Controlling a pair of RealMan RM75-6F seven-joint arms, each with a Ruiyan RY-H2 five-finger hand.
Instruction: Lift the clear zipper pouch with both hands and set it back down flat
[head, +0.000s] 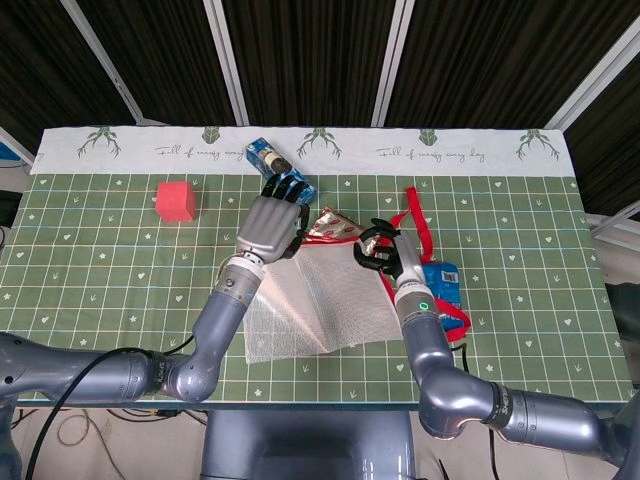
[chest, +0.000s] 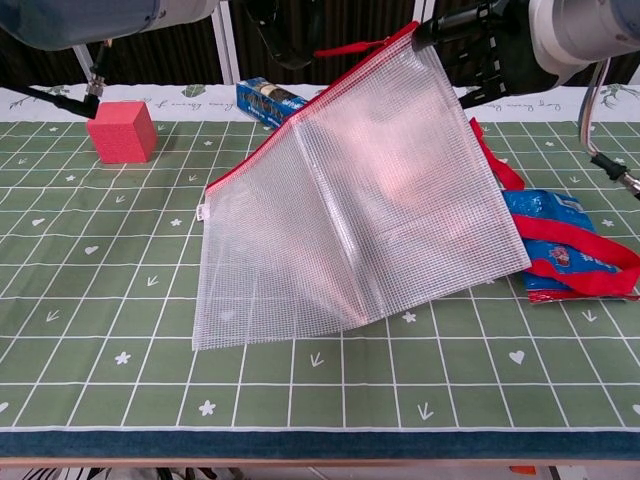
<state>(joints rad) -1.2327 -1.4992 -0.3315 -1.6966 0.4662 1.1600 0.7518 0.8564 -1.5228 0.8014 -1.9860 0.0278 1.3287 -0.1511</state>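
The clear zipper pouch hangs tilted, its red zipper edge rising from low on the left to high on the right. My right hand grips the top right corner. My left hand holds the pouch's red strap further left, mostly cut off by the top of the chest view. In the head view the left hand and right hand sit at the pouch's far edge. The pouch's lower left corner lies near or on the table; its lower right corner floats over the blue packet.
A red cube stands at the back left. Behind the pouch lies a blue box. A blue packet wrapped in a red strap lies to the right. The green grid tablecloth covers the table.
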